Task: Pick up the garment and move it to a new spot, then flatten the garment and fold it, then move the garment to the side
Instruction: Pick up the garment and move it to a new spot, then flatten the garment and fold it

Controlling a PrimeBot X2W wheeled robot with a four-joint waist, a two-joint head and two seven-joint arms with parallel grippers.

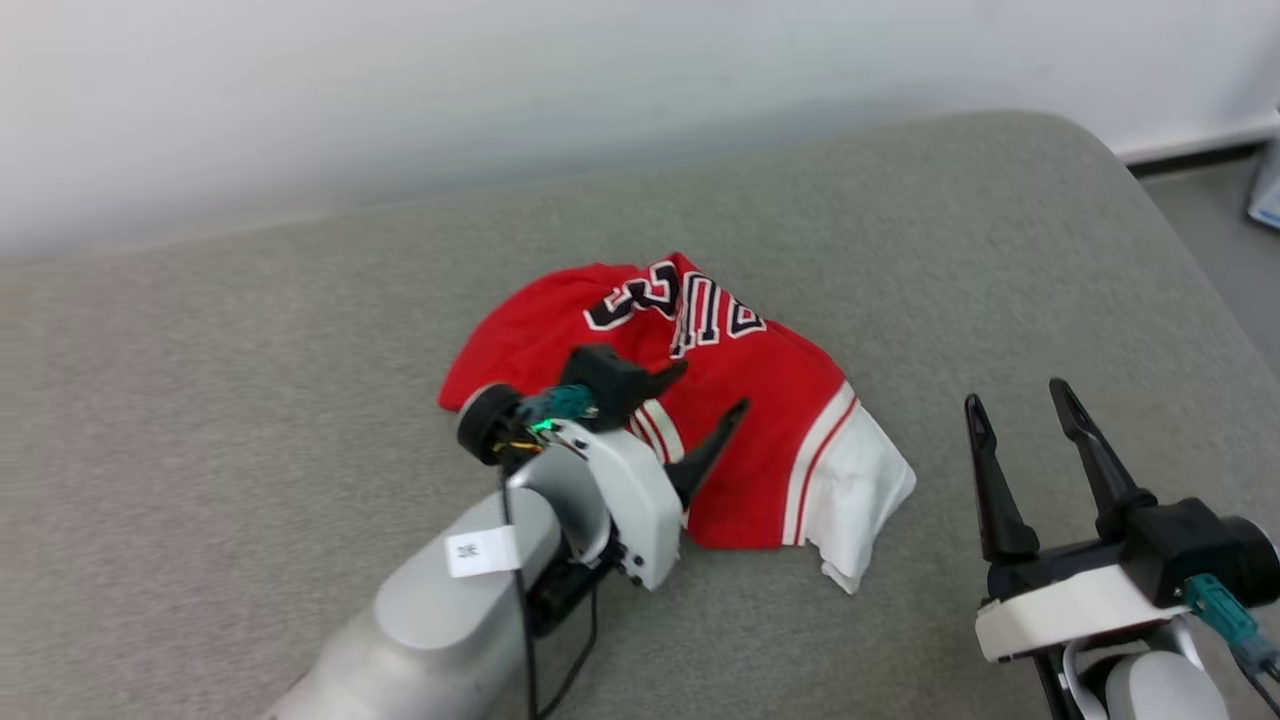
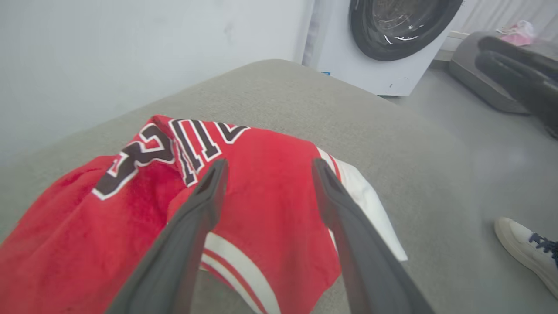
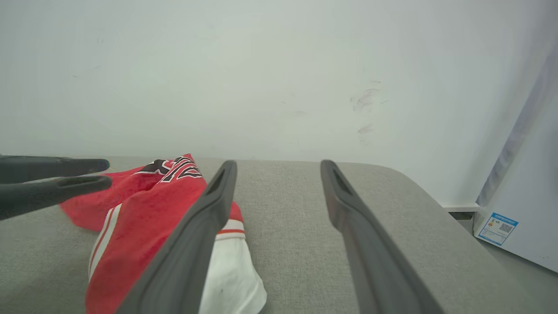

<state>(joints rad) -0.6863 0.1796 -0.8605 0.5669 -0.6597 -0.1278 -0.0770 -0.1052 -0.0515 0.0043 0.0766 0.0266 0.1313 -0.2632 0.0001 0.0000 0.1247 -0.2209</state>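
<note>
One crumpled garment (image 1: pixel 790 385), left gripper (image 1: pixel 715 387) splayed, right gripper (image 1: pixel 1015 393) splayed, seemingly one shoe (image 2: pixel 523 249).

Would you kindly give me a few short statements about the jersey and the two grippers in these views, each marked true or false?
1. The garment lies bunched up on the grey cushion. True.
2. The left gripper is clamped shut on the cloth. False: its fingers are spread wide over the garment, with no cloth pinched between them.
3. The right gripper is open and stands apart from the garment, off to its side. True.
4. The garment is folded into a neat rectangle. False: it is rumpled, with a white sleeve sticking out at one end.
5. A washing machine stands beyond the cushion in the left wrist view. True.
</note>
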